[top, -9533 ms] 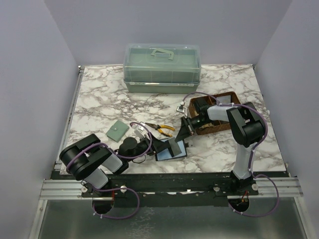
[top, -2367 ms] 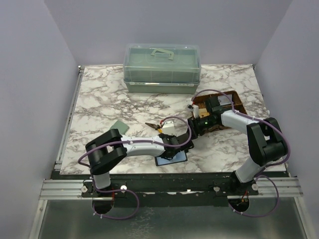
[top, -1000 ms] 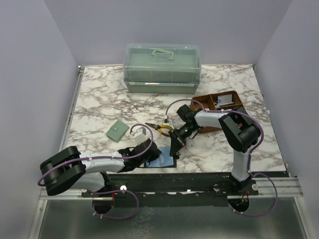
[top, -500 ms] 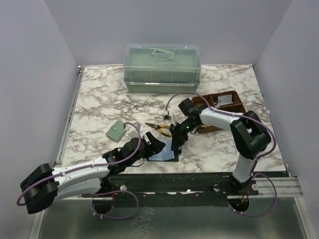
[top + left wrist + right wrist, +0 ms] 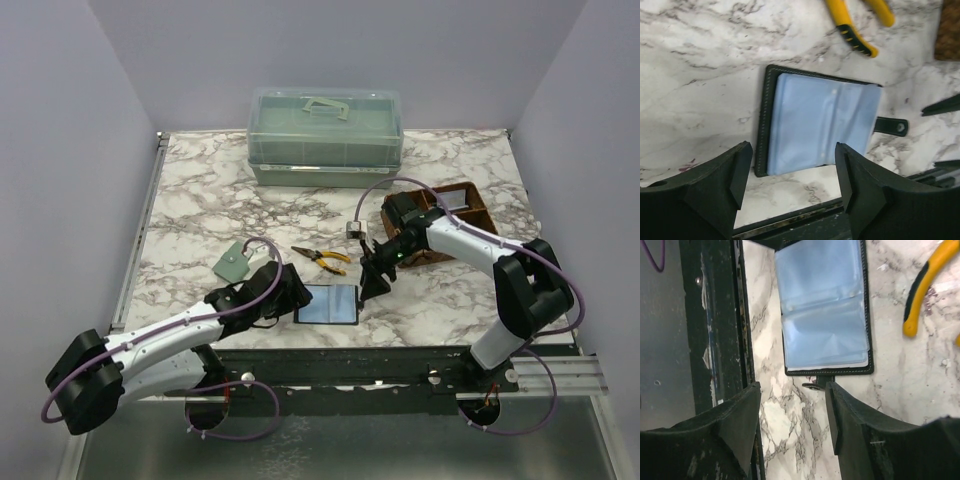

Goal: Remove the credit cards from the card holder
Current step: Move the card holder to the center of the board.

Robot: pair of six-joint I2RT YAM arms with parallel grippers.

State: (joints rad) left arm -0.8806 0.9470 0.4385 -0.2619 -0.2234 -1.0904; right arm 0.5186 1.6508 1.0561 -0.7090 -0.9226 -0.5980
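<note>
Your card holder (image 5: 328,304) lies spread flat by the near table edge, blue lining up, its sleeves looking empty, so it no longer needs steadying; the credit cards (image 5: 453,198) seem to sit in the brown tray (image 5: 480,212); left gripper (image 5: 792,167) and right gripper (image 5: 792,407) both stand wide, holding nothing, 1 at each end of it; earlier both were at it, cover propped up; now you've let go and backed off.
</note>
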